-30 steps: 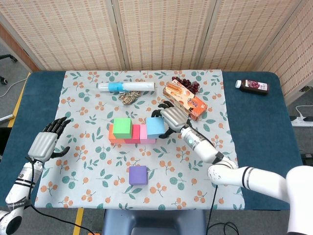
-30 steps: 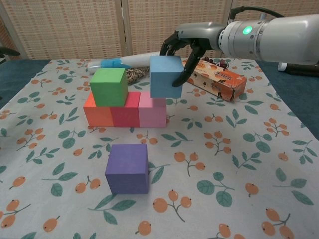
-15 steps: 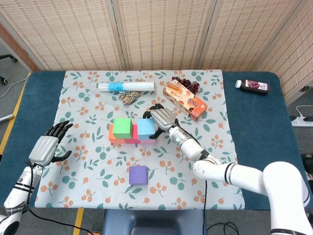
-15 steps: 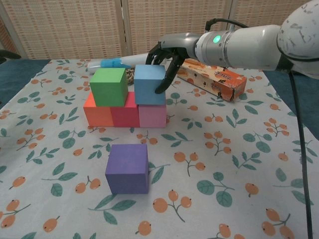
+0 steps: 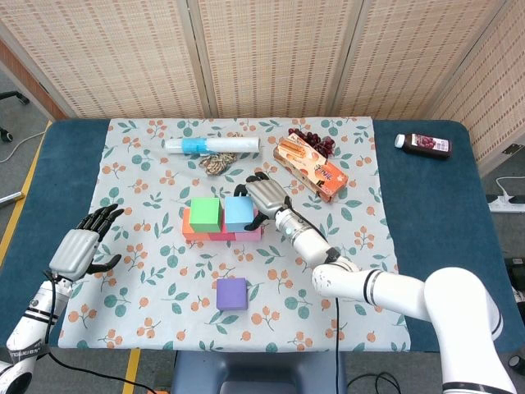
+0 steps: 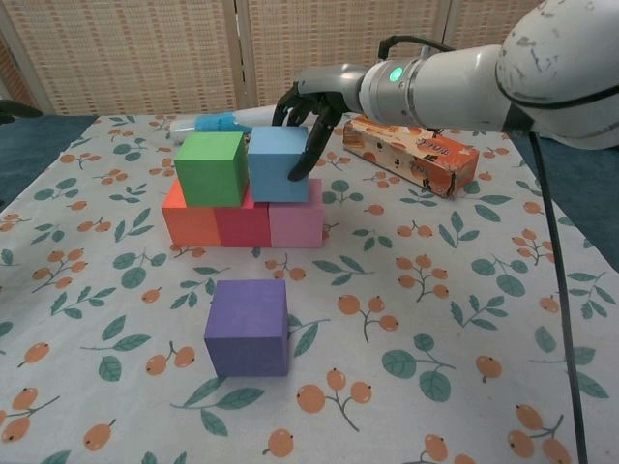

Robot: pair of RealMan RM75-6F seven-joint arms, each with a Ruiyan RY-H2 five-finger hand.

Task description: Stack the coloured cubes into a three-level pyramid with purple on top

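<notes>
A bottom row of orange (image 6: 190, 218), red (image 6: 242, 220) and pink (image 6: 296, 220) cubes stands on the flowered cloth. On it sit a green cube (image 6: 210, 167) and a blue cube (image 6: 278, 163), side by side. My right hand (image 6: 311, 103) grips the blue cube (image 5: 238, 213) from above and from its right side. The purple cube (image 6: 249, 326) (image 5: 231, 293) lies alone on the cloth, nearer the front edge. My left hand (image 5: 79, 248) hovers open over the blue table at the far left, holding nothing.
An orange snack box (image 6: 411, 147) lies just behind and to the right of the stack. A blue-and-white tube (image 5: 211, 145), a coil of rope (image 5: 216, 163), dark berries (image 5: 313, 140) and a small bottle (image 5: 424, 144) lie along the back.
My right hand carried the blue cube left and down onto the bottom row, next to the green cube. My left hand shifted a little.
</notes>
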